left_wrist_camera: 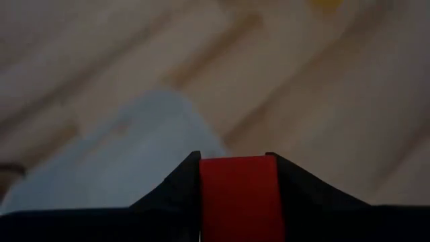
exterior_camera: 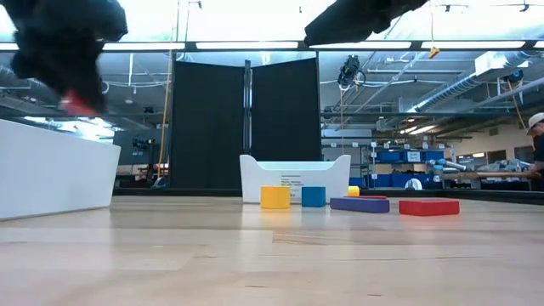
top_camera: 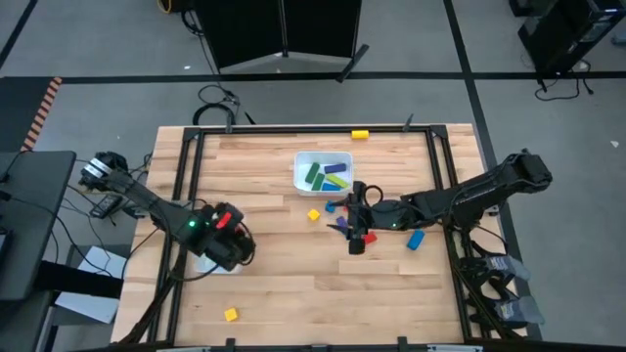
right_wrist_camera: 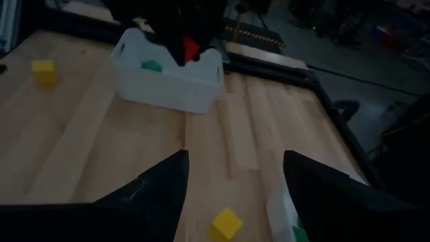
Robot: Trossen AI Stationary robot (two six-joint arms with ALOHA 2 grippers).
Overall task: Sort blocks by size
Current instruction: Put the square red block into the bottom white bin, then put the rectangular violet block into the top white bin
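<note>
My left gripper (top_camera: 227,223) is shut on a red block (left_wrist_camera: 238,195) and hangs above a white tray (right_wrist_camera: 168,74) at the table's left; a green block (right_wrist_camera: 152,65) lies in that tray. My right gripper (right_wrist_camera: 232,185) is open and empty over the table's middle (top_camera: 352,213). Beside it on the wood lie a yellow cube (top_camera: 313,214), a purple bar (exterior_camera: 359,204), a red bar (exterior_camera: 428,206) and a blue block (top_camera: 415,240). A second white tray (top_camera: 324,171) at the far middle holds green, blue and yellow bars. My left gripper pinches the red block's two opposite sides (left_wrist_camera: 201,195) between its two fingers. The block is lifted clear, above the white tray; it also shows in the right wrist view (right_wrist_camera: 191,48). How far back it reaches between the fingers I cannot tell.
A yellow cube (top_camera: 231,314) lies near the table's near edge at the left. Another yellow block (top_camera: 360,134) sits just in front of the black frame at the far edge. Black frame rails (top_camera: 186,196) run along the table's sides.
</note>
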